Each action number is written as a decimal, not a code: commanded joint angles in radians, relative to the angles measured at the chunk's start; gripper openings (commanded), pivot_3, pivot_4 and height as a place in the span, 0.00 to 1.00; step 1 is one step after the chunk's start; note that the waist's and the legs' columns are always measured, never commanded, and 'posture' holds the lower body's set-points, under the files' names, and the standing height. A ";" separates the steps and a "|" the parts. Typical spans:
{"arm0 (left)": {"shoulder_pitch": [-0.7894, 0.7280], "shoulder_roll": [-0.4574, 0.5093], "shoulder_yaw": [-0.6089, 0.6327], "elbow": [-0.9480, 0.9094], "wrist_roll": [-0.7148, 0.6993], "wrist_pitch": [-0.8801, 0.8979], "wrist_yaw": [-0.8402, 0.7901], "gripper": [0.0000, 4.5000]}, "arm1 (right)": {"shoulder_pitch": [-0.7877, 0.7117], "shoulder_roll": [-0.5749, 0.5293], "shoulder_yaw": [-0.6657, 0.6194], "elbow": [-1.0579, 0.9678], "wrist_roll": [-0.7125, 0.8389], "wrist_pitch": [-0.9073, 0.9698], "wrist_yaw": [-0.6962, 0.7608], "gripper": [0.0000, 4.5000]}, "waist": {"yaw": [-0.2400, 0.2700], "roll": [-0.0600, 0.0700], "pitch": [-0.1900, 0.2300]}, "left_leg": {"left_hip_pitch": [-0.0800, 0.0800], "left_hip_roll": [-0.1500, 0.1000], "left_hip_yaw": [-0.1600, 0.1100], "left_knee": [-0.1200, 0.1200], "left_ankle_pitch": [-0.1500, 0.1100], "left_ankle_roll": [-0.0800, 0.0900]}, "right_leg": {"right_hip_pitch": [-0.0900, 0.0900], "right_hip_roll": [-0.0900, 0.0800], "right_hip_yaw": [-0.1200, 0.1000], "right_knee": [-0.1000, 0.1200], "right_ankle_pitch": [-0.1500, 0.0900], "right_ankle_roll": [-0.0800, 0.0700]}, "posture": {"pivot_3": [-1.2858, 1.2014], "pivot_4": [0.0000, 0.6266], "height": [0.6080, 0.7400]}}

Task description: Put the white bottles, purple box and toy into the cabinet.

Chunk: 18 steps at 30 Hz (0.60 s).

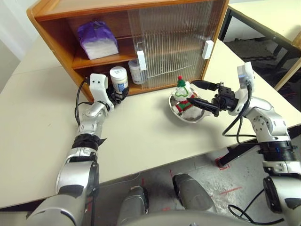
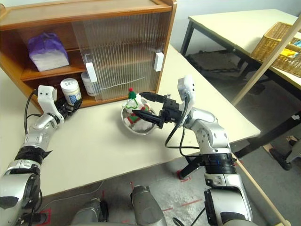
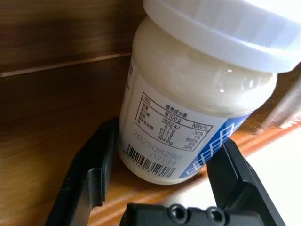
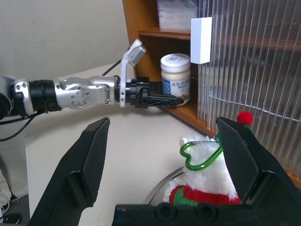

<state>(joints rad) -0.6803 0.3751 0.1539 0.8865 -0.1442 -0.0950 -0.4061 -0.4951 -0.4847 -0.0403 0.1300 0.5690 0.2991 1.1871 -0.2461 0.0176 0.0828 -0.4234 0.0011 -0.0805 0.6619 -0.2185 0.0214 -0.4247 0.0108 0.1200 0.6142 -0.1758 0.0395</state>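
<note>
Behind the ribbed sliding door point(image 1: 176, 44) of the cabinet point(image 1: 56, 12), a second white bottle point(image 1: 135, 71) half hidden, blurred by the translucent panel, label unreadable; lower shelf behind that door hard to make out beyond faint lines. Cabinet top cut off at the upper edge of the head views. Upper shelf, open side, at about 10 o'clock in the left eye view: the purple box point(image 1: 97, 39), lilac above and white at its lower end, resting on the shelf board. At the front edge of the lower shelf, near 9 o'clock from the door's white handle point(image 1: 141, 60): the first white bottle point(image 1: 119, 78), upright, lid on, clamped between the two fingers of the left gripper point(image 1: 118, 95), one finger point(image 3: 89, 169) on each side of its lower body; whether its base rests on the shelf board or hangs just above it, impossible to tell. On the table point(image 1: 37, 122), in front of the cabinet at about 5 o'clock from the handle: a round steel bowl point(image 1: 186, 114) holding the toy point(image 1: 183, 96), red pompom up, lower body sunk in the bowl and partly covered by a black finger. Right gripper point(image 1: 200, 95) at 3 o'clock of the bowl, jaws spread wide on either side of the toy, not closed on it. Wicker basket point(image 2: 282, 44) on a second table at 2 o'clock in the right eye view, cut off at the edge, contents unclear.
</note>
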 commanded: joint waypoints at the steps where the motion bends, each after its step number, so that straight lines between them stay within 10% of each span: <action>1: -0.055 0.007 0.006 0.090 0.025 -0.046 0.037 0.70 | 0.004 -0.004 0.004 -0.005 -0.014 -0.007 0.002 1.00 | -0.001 0.000 0.000 | 0.000 0.000 0.001 0.000 0.000 0.000 | 0.000 0.000 0.001 0.000 0.000 0.001 | 0.40 0.13 1.00; 18: -0.212 -0.012 0.071 0.339 0.002 -0.112 0.149 0.70 | 0.014 -0.017 -0.001 -0.012 -0.007 -0.004 0.009 1.00 | -0.014 -0.002 0.001 | 0.001 -0.015 0.005 0.002 0.004 0.006 | 0.001 -0.002 0.002 0.000 0.003 0.010 | 0.39 0.13 1.00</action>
<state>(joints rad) -0.8768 0.3569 0.2045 1.2128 -0.1318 -0.1885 -0.2576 -0.4906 -0.4950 -0.0407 0.1284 0.5692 0.2991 1.1897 -0.2603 0.0157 0.0840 -0.4228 -0.0138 -0.0755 0.6641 -0.2148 0.0278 -0.4241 0.0086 0.1215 0.6143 -0.1725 0.0495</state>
